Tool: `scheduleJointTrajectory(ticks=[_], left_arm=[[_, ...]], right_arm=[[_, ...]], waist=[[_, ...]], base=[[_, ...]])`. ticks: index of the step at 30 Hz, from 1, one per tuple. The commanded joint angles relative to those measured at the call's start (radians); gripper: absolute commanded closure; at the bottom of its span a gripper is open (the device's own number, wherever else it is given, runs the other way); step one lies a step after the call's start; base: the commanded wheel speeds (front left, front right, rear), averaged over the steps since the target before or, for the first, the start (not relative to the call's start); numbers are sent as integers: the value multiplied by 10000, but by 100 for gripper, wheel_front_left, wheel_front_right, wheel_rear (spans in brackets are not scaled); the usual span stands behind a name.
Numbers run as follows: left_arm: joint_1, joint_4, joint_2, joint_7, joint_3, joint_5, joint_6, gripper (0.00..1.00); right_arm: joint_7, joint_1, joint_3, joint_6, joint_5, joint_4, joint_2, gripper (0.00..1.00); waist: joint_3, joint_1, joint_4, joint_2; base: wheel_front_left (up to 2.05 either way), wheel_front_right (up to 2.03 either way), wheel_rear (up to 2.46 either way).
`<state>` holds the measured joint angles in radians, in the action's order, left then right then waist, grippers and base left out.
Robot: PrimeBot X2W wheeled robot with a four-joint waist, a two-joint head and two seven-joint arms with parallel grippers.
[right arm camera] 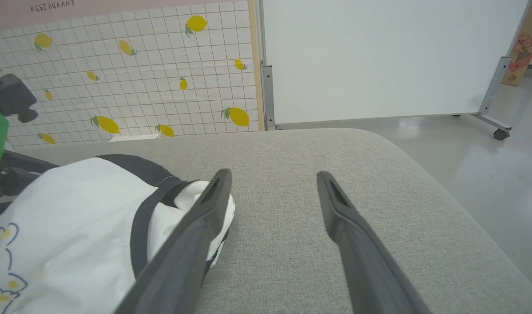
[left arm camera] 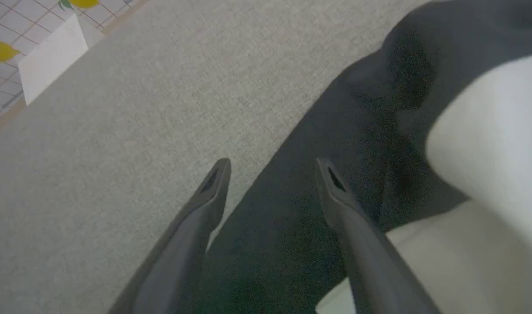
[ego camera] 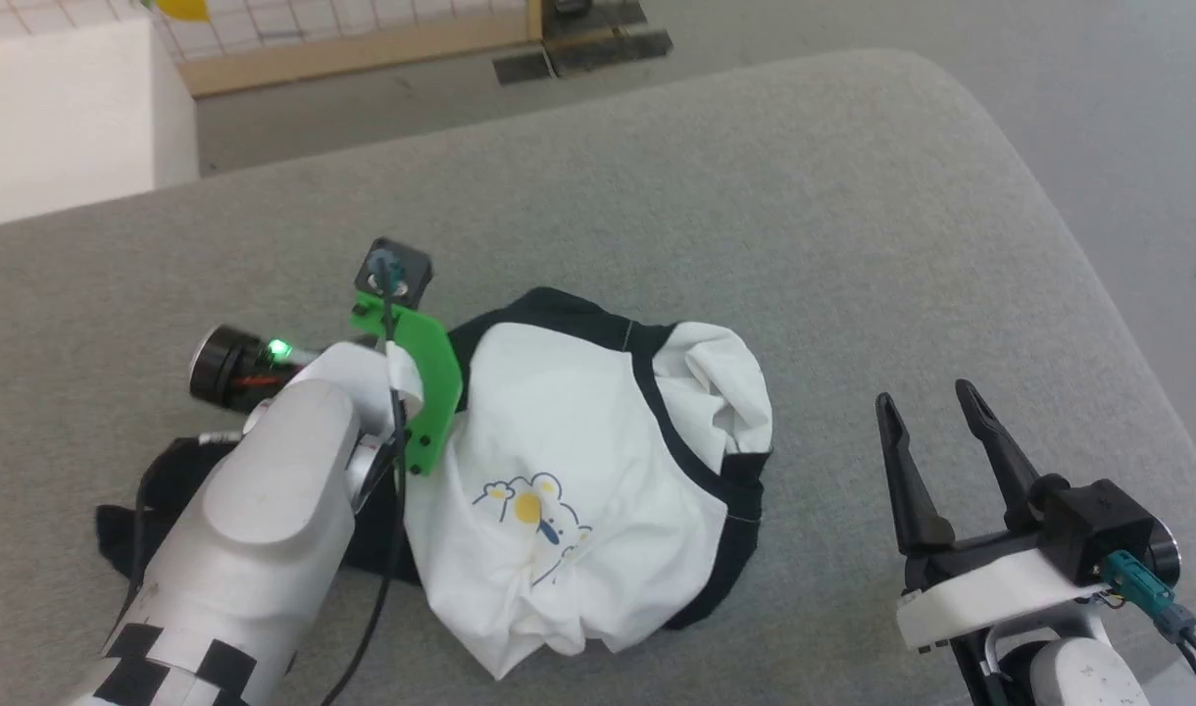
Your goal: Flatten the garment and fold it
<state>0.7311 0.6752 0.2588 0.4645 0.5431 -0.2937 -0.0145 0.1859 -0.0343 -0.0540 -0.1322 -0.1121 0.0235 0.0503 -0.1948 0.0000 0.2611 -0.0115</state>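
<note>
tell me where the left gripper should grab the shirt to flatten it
Take the black sleeve, spread out from the bunched garment on the robot's left. Its edge lies flat on the grey cushion, so probably come down from above at that outer edge, where the open left gripper hangs. The white body is a crumpled mound with no clear edge.

The right gripper holds its fingers wide apart over the grey bench; the garment lies bunched at the left, partly behind one finger.
</note>
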Motion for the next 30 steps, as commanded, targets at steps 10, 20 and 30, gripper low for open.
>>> scheduleJointTrajectory(ticks=[10,20,30], left_arm=[[-205,1224,-300,3134,-164,-1765,-903,100],[-727,-882,270,-1477,-916,-1749,-559,100],[-2843,-2480,1110,-4046,-2660,-2114,1186,100]], right_arm=[[371,-404,8,15,-252,407,-1,0],[398,-186,260,15,-96,591,-1,0],[14,426,333,15,114,393,-1,0]], waist=[[-755,0,607,115],[484,0,-391,115],[1691,0,-1701,115]], base=[[0,0,0],[0,0,0],[0,0,0]])
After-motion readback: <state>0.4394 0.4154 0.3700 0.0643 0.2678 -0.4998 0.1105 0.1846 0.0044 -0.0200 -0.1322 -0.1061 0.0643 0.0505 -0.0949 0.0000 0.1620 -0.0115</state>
